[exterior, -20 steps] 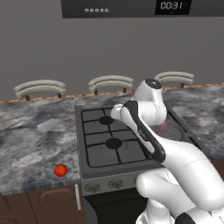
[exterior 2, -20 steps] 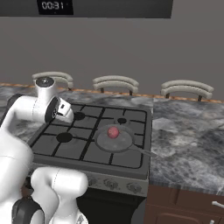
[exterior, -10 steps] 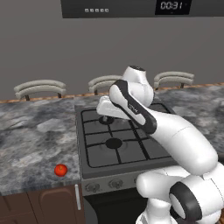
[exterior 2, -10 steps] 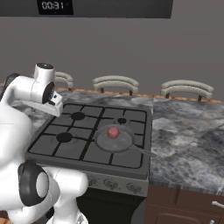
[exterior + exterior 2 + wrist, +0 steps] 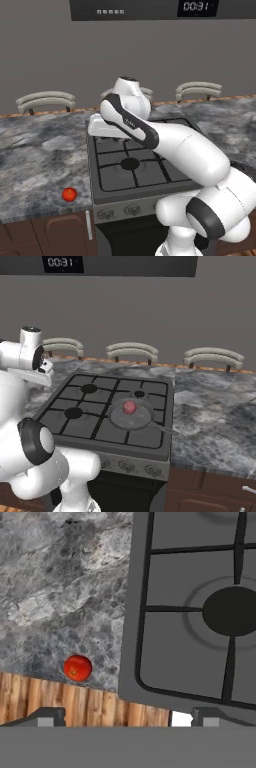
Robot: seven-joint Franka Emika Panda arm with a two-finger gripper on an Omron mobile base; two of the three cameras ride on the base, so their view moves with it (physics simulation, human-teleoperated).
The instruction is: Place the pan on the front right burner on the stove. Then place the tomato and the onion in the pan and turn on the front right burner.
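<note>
Gripper (image 5: 125,718) jaws wide apart, empty, tomato (image 5: 77,668) on counter (image 5: 60,587) just ahead, left of stove (image 5: 165,612)

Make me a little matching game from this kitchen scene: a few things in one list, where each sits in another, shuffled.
Things:
1. tomato
2. onion
3. pan
4. end effector

Places or states:
A. on the stove's front right burner
B. open, above the stove's left edge
C. on the stone counter, left of the stove
D. inside the pan

Pairs: 1-C, 2-D, 3-A, 4-B
</note>
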